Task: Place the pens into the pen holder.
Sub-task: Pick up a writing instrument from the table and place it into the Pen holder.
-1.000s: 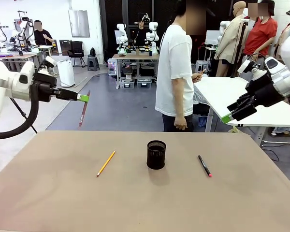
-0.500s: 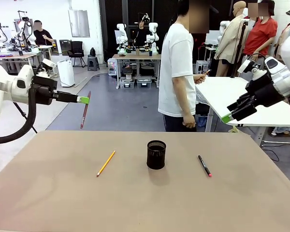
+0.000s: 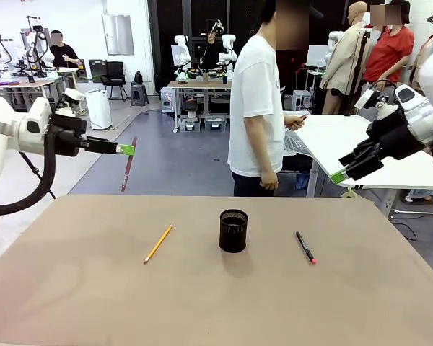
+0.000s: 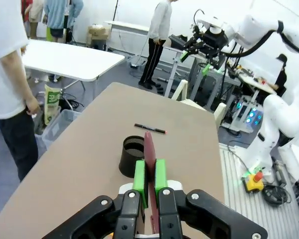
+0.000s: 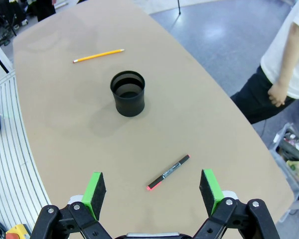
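Holding the dull reddish-brown pen [image 3: 127,166] pinched tight, your left gripper [image 3: 126,149] has barely drifted right, high at far left, well short of the black wire-mesh pen holder [image 3: 233,231]. Your right gripper [image 3: 338,176] hangs wide open, empty; yellow-orange pencil [image 3: 158,244] and red-tipped black marker [image 3: 305,247] flank the pen holder.

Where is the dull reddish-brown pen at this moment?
In the front view the thin dull reddish-brown pen hangs from the shut left hand, in the air above and left of the yellow-orange pencil lying on the tan table.
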Action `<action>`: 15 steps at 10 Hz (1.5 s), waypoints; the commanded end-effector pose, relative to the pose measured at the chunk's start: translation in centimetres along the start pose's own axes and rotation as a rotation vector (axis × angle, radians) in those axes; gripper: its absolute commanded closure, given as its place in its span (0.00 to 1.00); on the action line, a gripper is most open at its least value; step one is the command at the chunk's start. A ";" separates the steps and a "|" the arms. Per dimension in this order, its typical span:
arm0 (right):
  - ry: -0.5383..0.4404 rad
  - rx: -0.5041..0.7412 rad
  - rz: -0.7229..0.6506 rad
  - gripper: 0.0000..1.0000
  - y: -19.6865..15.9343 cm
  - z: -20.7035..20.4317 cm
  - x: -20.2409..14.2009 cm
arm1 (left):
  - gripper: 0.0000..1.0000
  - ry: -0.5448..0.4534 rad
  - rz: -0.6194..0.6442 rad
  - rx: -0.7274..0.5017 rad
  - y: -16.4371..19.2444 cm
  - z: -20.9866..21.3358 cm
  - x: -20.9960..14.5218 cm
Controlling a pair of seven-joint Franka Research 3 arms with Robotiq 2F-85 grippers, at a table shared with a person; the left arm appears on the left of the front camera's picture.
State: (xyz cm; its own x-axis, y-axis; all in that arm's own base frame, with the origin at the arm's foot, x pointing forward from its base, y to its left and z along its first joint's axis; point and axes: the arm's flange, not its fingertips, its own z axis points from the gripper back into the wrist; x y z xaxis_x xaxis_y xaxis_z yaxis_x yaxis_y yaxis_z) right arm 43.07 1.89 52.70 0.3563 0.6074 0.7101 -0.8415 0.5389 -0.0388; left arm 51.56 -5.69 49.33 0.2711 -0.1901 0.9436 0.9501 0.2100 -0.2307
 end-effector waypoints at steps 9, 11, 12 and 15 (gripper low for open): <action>-0.028 0.007 0.001 0.00 -0.1 0.0 0.1 | 1.00 -0.216 -0.270 -0.020 1.7 -5.1 -0.8; -0.028 0.007 0.001 0.00 -0.1 0.0 0.1 | 1.00 -0.147 -0.268 -0.017 1.3 -5.2 -1.0; -0.028 0.007 0.001 0.00 -0.1 0.0 0.1 | 1.00 -0.147 -0.268 -0.017 1.3 -5.2 -1.0; -0.028 0.007 0.001 0.00 -0.1 0.0 0.1 | 1.00 -0.147 -0.268 -0.017 1.3 -5.2 -1.0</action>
State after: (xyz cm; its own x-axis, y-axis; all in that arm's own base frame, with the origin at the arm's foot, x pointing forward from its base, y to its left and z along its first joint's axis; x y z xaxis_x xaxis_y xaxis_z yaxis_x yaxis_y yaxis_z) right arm 43.07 1.89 52.70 0.3563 0.6074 0.7100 -0.8415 0.5389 -0.0388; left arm 53.45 -10.22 46.54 -0.0098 -0.0839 0.9964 0.9872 0.1579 0.0230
